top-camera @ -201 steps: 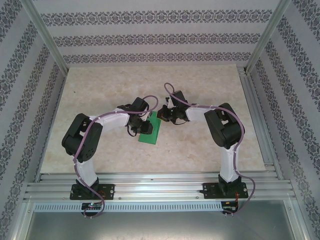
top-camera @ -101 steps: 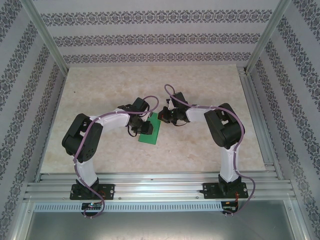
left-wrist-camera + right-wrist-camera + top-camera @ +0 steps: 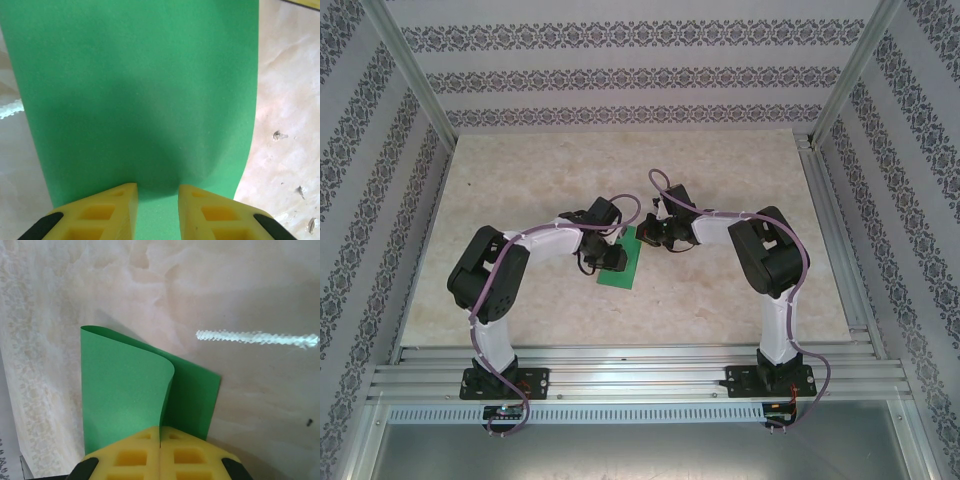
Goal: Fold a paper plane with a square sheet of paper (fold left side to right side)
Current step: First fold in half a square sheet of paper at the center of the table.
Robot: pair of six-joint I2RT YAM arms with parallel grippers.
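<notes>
The left hand (image 3: 157,189) hovers low over the green square sheet of paper (image 3: 135,90) at the middle of the tabletop (image 3: 740,170), fingers slightly parted and gripping nothing. The right hand (image 3: 160,436), fingers pressed together, pinches the sheet's lifted, curled-over edge.

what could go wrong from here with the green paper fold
1. The shut right gripper pinches the thin bright-green sheet of paper, which is bent into a loose curl, not a crease. The layers look offset, so flattening now may set a crooked fold.
2. The left gripper, jaws apart, sits on the sheet. Any drag could wrinkle it or slide it over the smooth marbled table.
</notes>
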